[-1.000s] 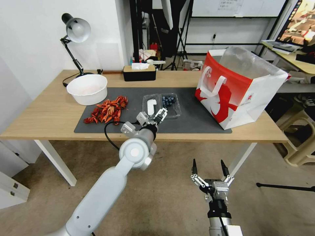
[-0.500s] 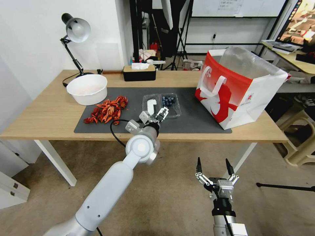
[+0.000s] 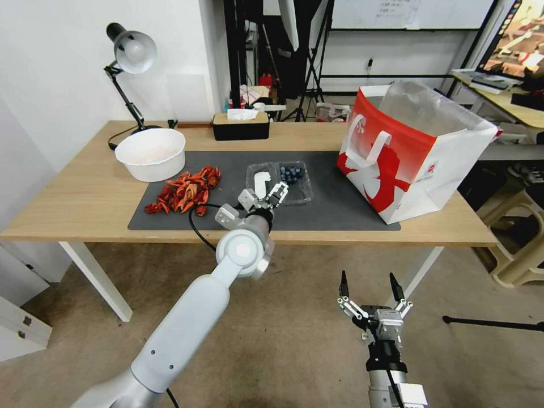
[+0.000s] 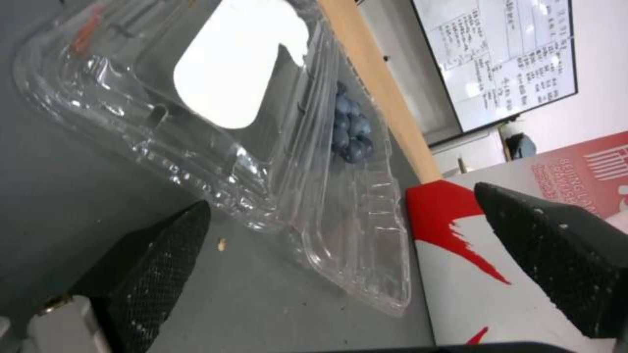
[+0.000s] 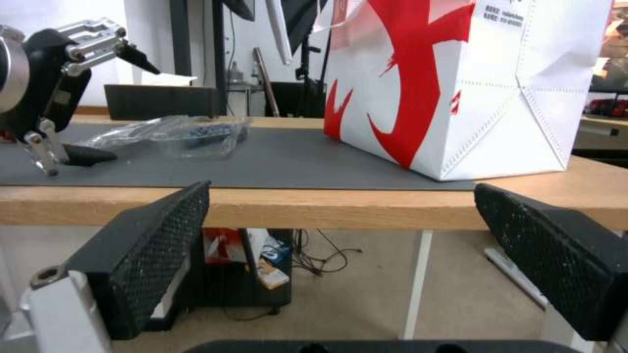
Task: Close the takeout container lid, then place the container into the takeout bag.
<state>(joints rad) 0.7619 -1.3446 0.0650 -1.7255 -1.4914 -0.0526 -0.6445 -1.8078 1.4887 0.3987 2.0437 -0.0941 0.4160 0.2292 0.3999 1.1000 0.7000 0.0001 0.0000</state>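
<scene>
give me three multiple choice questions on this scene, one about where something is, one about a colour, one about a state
1. Where does the takeout bag stand?
A. on the floor
B. on the table's right end
C. inside the white bowl

2. What colour is the mat?
A. dark grey
B. yellow
C. green

3. How is the takeout container now?
A. shut
B. lying open
C. in the bag

Key: 1 B, it stands at the right end. 2 A, the mat is dark grey. 3 B, its lid lies flat before the open left gripper; the right gripper hangs open below the table edge.
</scene>
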